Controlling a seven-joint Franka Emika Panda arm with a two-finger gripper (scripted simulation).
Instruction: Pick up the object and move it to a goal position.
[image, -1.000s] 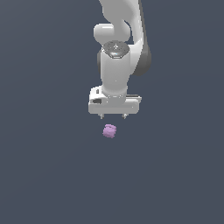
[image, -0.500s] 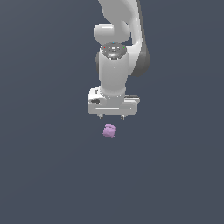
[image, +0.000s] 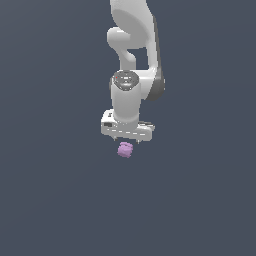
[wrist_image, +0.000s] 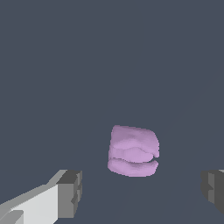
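The white Panda gripper (image: 127, 138) is hanging with fingers (wrist_image: 70, 193) spread wide, gripping nothing. The small light-purple lumpy block (image: 125, 149) is lying just beneath it on the dark grey floor (image: 55, 200).

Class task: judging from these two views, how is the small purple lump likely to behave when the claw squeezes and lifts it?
The purple lump looks small beside the open claw, so it is probably light. Its bumpy, creased sides give uneven contact, so it may twist or slip when squeezed. Its squat, blocky shape suggests it would slide rather than roll if nudged.
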